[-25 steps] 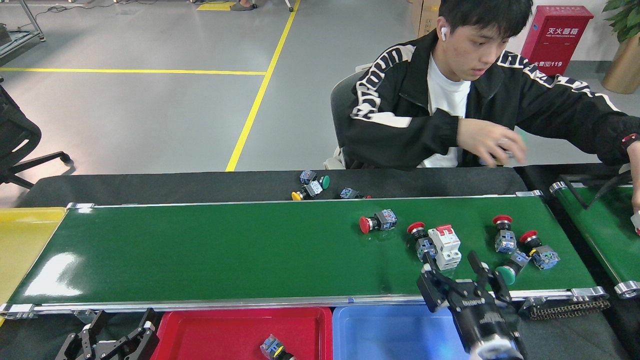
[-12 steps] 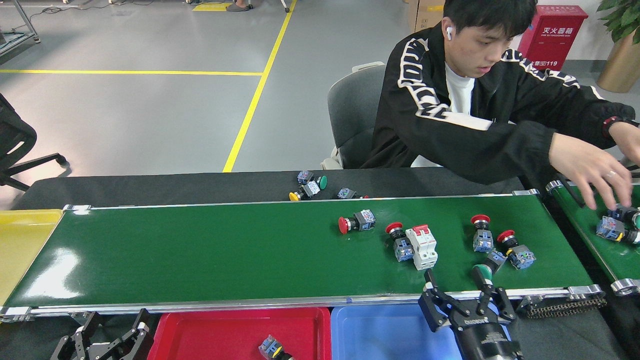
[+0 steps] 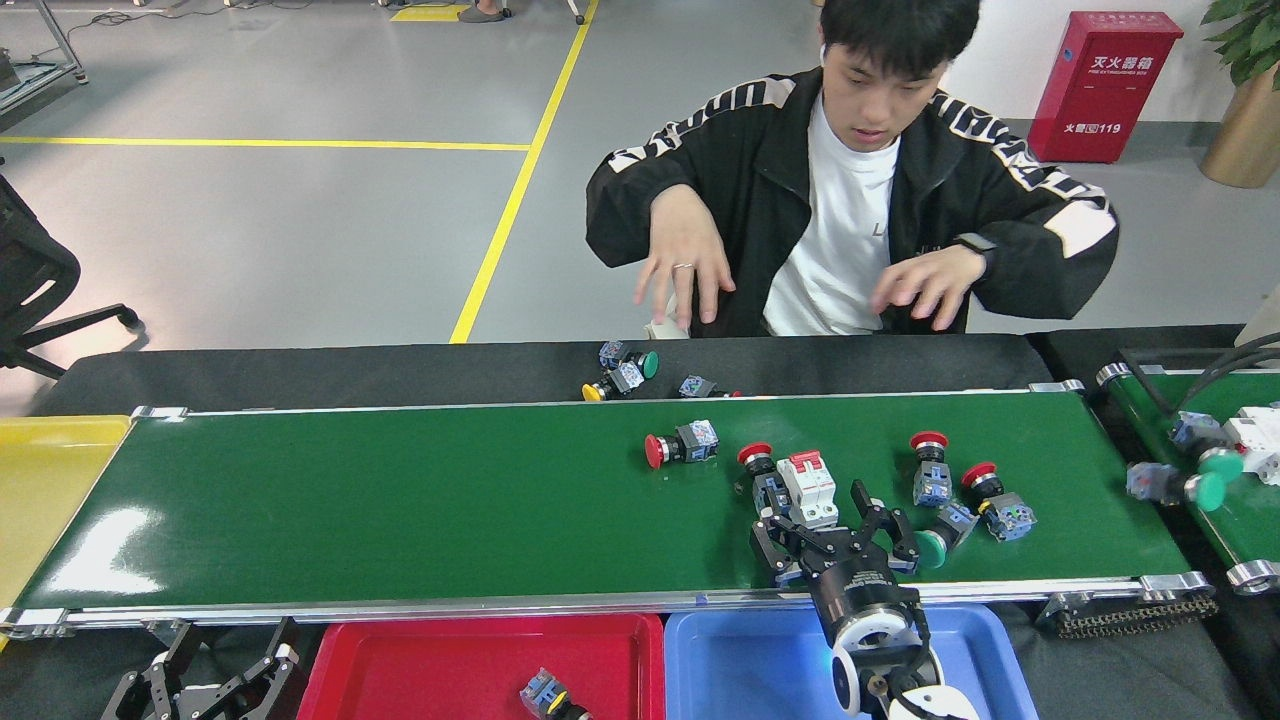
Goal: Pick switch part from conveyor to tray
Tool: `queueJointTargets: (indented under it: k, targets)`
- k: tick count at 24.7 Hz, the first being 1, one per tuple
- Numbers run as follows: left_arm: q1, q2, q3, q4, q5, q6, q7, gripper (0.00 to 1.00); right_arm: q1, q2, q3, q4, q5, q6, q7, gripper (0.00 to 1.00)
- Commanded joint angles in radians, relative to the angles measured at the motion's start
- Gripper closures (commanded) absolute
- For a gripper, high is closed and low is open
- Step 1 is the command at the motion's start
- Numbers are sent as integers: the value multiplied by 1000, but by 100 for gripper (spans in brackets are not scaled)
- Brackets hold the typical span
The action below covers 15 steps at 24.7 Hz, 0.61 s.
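The conveyor [image 3: 420, 500] carries several switch parts. A white breaker with a red toggle [image 3: 808, 487] lies against a red push-button [image 3: 760, 470]. Another red button [image 3: 678, 446] rests further left. Two more red buttons [image 3: 930, 465] [image 3: 995, 500] and a green one [image 3: 938, 540] lie to the right. My right gripper [image 3: 812, 515] is open over the belt's near edge, its fingers reaching up on either side of the breaker's lower end. Below the belt stand a red tray [image 3: 420, 665] and a blue tray [image 3: 740, 665]. My left gripper [image 3: 225, 655] hangs open at the bottom left.
A person sits behind the belt, both hands [image 3: 685, 260] raised above the black table [image 3: 300, 375]. Loose buttons [image 3: 625, 375] lie on that table. A yellow tray [image 3: 40, 480] is at the left. A second green belt [image 3: 1225, 500] with parts is at the right. One switch part with a yellow ring [image 3: 545, 695] lies in the red tray.
The parts rode leftward on the belt. My right gripper moved down and left along the belt's near edge, to the breaker. The person pulled both hands back from the right belt.
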Motion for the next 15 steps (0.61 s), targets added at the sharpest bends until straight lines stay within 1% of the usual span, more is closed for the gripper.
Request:
queueJointTargets:
  k: [1,2,4,6,9,10,12,14,15]
  targets:
    - [-3,13,0,-9,-1,2,10,0,-14,1,5,-4,-1,9,7,79]
    - [-3,13,0,-9,-1,3,10,0,-14,1,13,-1,-1,9,12,90]
    - [-5,14,-2,-9,-2,2,10,0,-12,-5,33,-1,-1,9,22,95]
    - [-5,13,-2,-11,-2,2,10,0,-12,-8,36,-7,-1,6,21,98]
    - [-3,16,-2,-14,-1,-1,10,0,-15,-6,36,-33,-1,0,22,98]
    - [-3,16,-3,-15,1,-3,10,0,-12,-8,36,-57,-1,0,22,98]
    - [-5,28,-18,-18,1,-15,10,0,5,-9,37,-154,-7,-22,26,98]
    - [-15,42,-57,-20,-1,-52,10,0,39,-9,36,-252,-42,-100,30,98]
    - [-22,45,-74,-20,-1,-59,8,0,49,-11,36,-283,-53,-129,35,98]
